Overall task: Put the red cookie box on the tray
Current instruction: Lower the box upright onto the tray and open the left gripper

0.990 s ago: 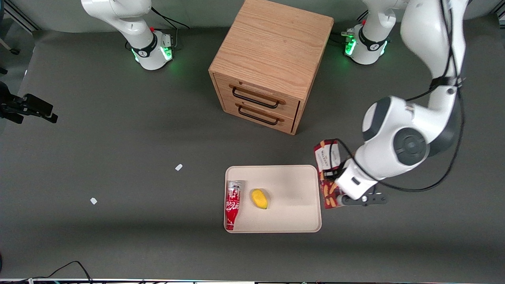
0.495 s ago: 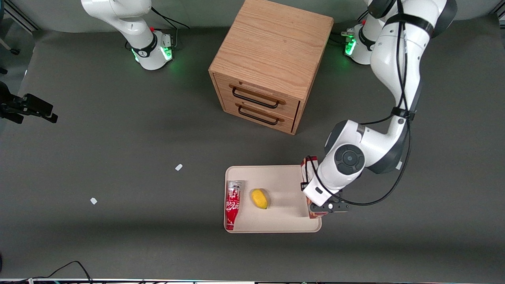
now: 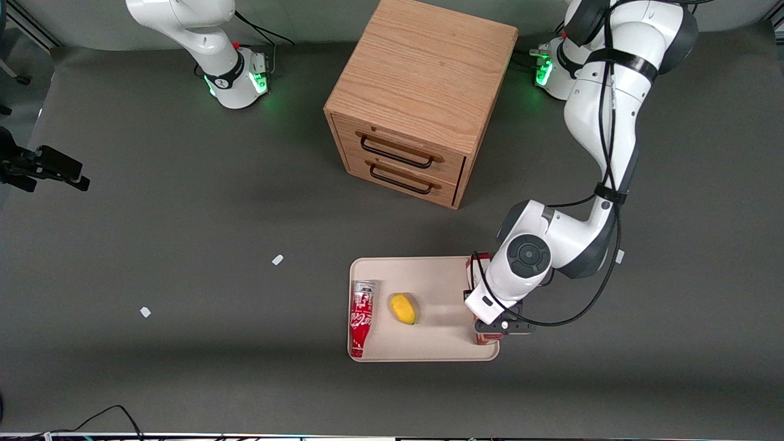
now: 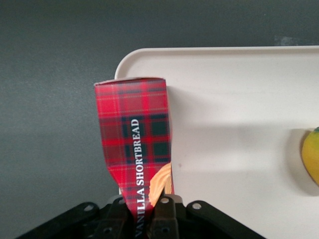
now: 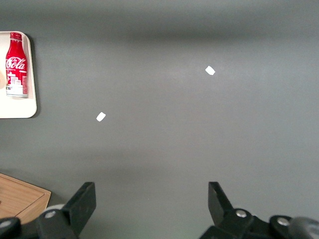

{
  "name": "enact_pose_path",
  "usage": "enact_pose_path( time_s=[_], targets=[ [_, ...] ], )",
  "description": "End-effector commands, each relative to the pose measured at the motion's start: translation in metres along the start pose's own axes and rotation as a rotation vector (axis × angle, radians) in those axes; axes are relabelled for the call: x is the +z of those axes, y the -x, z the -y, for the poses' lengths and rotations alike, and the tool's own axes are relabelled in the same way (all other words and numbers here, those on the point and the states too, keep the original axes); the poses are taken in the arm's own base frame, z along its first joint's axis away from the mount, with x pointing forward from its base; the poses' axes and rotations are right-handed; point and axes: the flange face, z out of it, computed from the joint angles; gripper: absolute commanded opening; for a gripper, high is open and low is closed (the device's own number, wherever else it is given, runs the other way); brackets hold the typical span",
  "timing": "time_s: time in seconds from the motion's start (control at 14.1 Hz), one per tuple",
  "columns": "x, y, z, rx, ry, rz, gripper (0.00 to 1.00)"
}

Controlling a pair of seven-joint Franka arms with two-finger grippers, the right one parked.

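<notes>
— So where's the red cookie box (image 4: 133, 144) right now?

— Pinched tight in my gripper (image 3: 497, 326), hanging over the tray (image 3: 429, 275) at its working-arm end, along the rim (tartan side up). On that same tray: a yellow fruit (image 3: 403, 308) and a soda bottle (image 3: 361, 317), lying nearer the parked arm's end.

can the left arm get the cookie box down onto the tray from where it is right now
Probably yes. The end effector, shut on the red cookie box, hangs over the tray's working-arm-side edge; the tray is bare there, and the yellow fruit lies well apart.
</notes>
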Motion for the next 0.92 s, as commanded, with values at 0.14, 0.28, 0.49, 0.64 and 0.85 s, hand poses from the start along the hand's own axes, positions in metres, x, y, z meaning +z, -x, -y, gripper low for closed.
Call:
enact_pose_path(
  time_s=[0.14,0.28,0.49,0.64,0.85],
  targets=[
    [-0.005,-0.004,-0.003,-0.002,-0.004,-0.064,1.00],
    [-0.015,-0.005,0.002,-0.015,0.012,-0.080,1.00],
    [-0.067,-0.013,0.018,-0.087,0.050,-0.069,1.00],
    [-0.116,-0.013,0.038,-0.132,0.063,-0.049,1.00],
    [-0.197,0.002,0.071,-0.176,0.047,-0.017,1.00]
  ],
)
